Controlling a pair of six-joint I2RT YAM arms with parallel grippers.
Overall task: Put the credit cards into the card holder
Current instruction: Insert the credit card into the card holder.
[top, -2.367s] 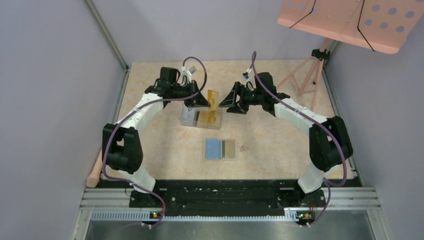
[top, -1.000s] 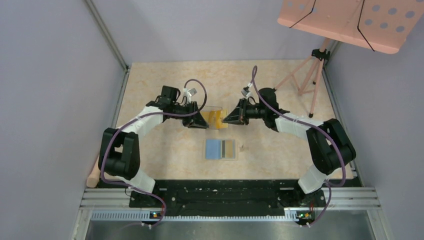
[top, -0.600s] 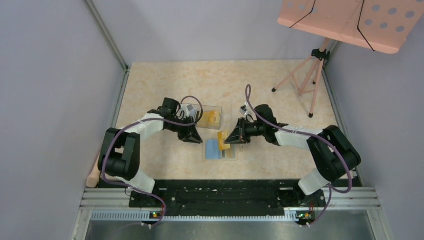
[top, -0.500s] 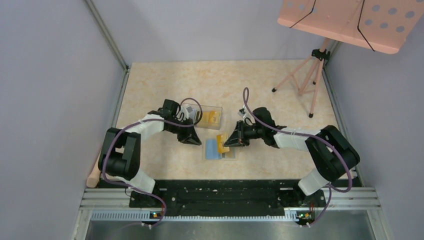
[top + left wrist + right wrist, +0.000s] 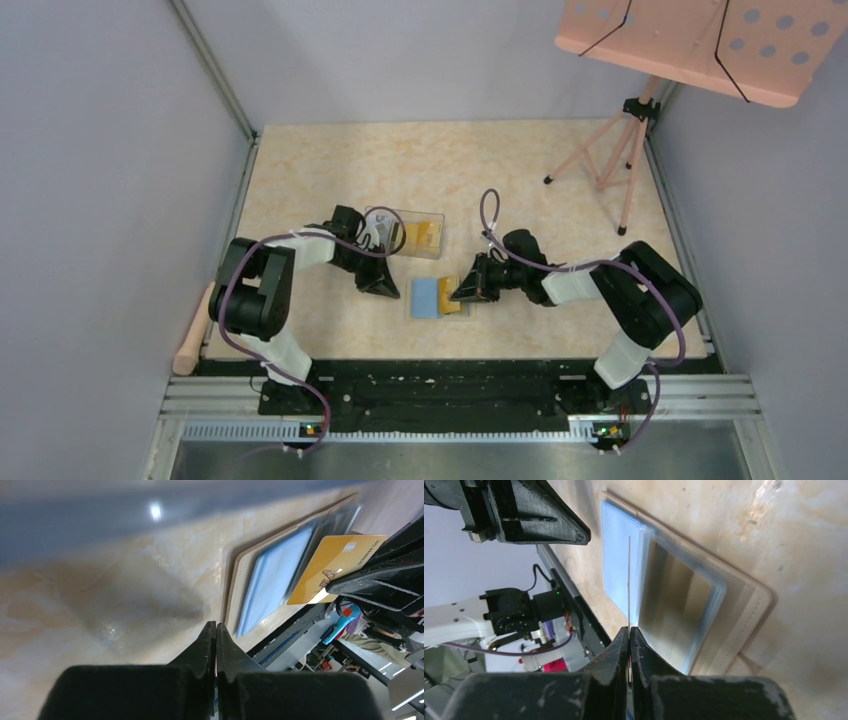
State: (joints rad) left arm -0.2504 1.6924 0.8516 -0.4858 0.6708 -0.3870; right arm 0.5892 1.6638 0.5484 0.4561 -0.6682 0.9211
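The card holder (image 5: pixel 426 298) lies open on the table, its blue pockets (image 5: pixel 272 580) facing up inside a beige rim (image 5: pixel 744 611). My right gripper (image 5: pixel 459 294) is shut on a golden credit card (image 5: pixel 334 564). It holds the card on edge over the middle of the holder, and the right wrist view shows it as a thin line (image 5: pixel 629 580). My left gripper (image 5: pixel 386 286) is shut on nothing, its tip (image 5: pixel 216 625) low at the holder's left edge. More credit cards (image 5: pixel 424 235) lie in a clear box (image 5: pixel 404 231) behind.
A wooden stick (image 5: pixel 190 340) lies at the table's left edge. A pink music stand (image 5: pixel 700 40) on a tripod (image 5: pixel 600 160) stands at the back right. The cell's walls close in on both sides.
Both arms moved from the clear box down to the card holder. The right gripper brought a golden card with it. The right gripper's jaws closed.
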